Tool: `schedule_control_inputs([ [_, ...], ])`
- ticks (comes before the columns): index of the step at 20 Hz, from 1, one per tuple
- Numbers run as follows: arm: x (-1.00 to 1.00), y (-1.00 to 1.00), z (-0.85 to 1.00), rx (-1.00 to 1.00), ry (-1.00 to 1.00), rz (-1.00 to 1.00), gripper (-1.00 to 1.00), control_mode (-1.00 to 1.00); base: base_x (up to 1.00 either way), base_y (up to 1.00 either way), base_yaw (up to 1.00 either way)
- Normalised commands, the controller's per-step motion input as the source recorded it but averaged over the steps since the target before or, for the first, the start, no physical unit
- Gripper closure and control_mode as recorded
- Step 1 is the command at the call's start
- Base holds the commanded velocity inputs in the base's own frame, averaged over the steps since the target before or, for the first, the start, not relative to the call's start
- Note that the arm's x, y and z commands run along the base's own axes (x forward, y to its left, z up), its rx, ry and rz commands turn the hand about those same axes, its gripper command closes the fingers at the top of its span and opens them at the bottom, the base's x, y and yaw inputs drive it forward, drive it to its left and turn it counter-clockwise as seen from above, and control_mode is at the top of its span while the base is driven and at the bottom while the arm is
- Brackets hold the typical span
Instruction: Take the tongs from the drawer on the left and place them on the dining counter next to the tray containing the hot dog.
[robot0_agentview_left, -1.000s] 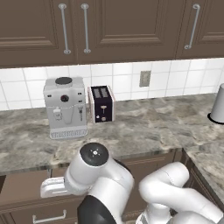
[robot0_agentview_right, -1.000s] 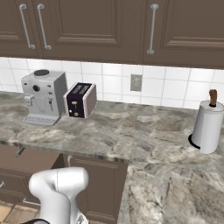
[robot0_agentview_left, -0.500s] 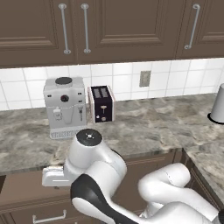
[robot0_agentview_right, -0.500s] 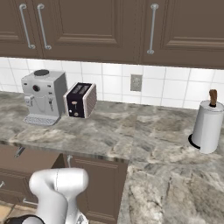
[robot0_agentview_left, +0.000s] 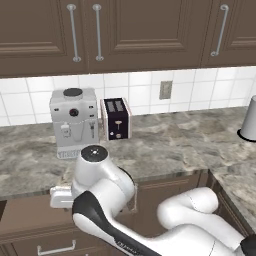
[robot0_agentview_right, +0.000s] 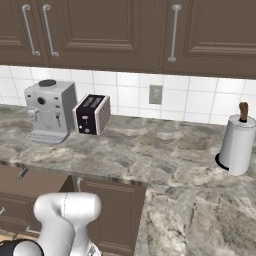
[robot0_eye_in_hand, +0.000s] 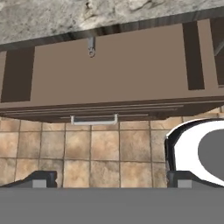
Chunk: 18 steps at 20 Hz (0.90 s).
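Observation:
The drawer (robot0_eye_in_hand: 109, 74) stands pulled open under the stone counter edge, and I look straight down into it from the hand view. Its silver bar handle (robot0_eye_in_hand: 94, 119) faces the tiled floor. A short grey metal end of what seem to be the tongs (robot0_eye_in_hand: 91, 46) pokes out from under the counter edge at the drawer's back; the same slim grey piece (robot0_agentview_right: 21, 173) pokes out from under the counter edge in the right base view. My gripper (robot0_eye_in_hand: 112, 179) hangs open above the floor in front of the drawer, nothing between its fingertips (robot0_eye_in_hand: 41, 178). The dining counter, tray and hot dog are out of view.
On the marbled counter (robot0_agentview_left: 165, 145) against the white tiles stand a grey coffee machine (robot0_agentview_left: 73, 122), a dark toaster (robot0_agentview_left: 116, 119) and a paper towel roll (robot0_agentview_right: 237, 145). Upper cabinets (robot0_agentview_left: 140, 30) hang above. My white arm (robot0_agentview_left: 100, 185) bends low over the open drawer (robot0_agentview_left: 30, 220).
My arm's elbow has shifted up and a little left over the drawer. The gripper stays open and the drawer stays open.

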Motion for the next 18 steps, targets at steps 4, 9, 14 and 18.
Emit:
schedule_control_inputs([
  [4, 0.69, 0.00, -0.28, 0.00, 0.15, 0.00, -1.00, -1.00, 0.00, 0.00, 0.00],
  [9, 0.52, 0.04, -0.51, -0.02, 0.07, 0.00, -1.00, -1.00, 0.00, 0.00, 0.00],
  [14, 0.41, 0.15, -0.61, -0.08, 0.00, 0.00, -1.00, -1.00, 0.00, 0.00, 0.00],
  [18, 0.35, 0.15, -0.41, -0.06, 0.02, 0.00, -1.00, -1.00, 0.00, 0.00, 0.00],
])
